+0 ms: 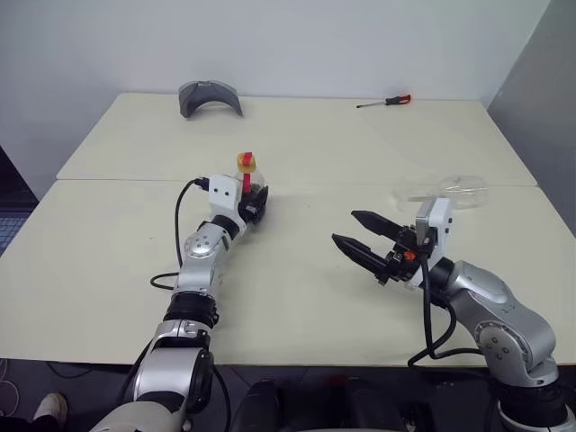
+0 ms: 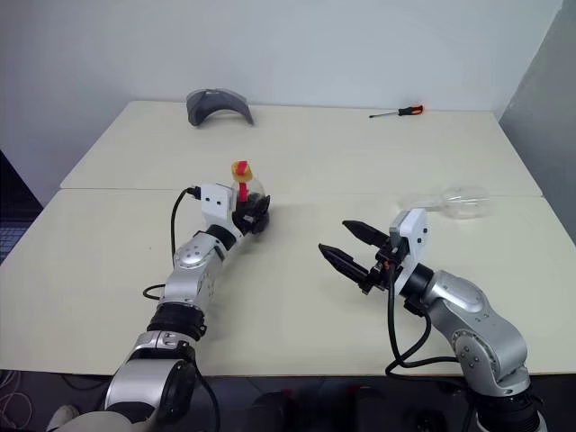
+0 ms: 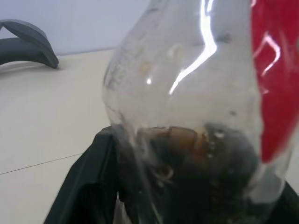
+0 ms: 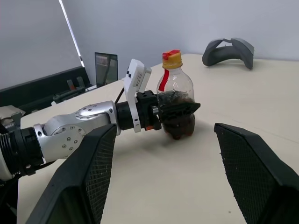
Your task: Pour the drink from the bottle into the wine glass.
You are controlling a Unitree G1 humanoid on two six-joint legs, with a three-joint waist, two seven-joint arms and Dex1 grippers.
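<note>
Left gripper (image 4: 180,111) had its jaws clamped round the lower body of the bottle (image 4: 176,100), which stood upright on the tabletop (image 1: 297,297) with its yellow cap on and a little dark drink (image 4: 181,127) in the base. Right gripper (image 1: 364,241) hovered empty, jaws spread wide, well apart from the bottle. Wine glass (image 1: 445,190) lay on its side near the right edge, just beyond the right gripper. Judgement: the grasp step looked about done. To go on well, the grip should be firm but not crushing the soft plastic; the cap needs removing and the glass standing up before any pour.
</note>
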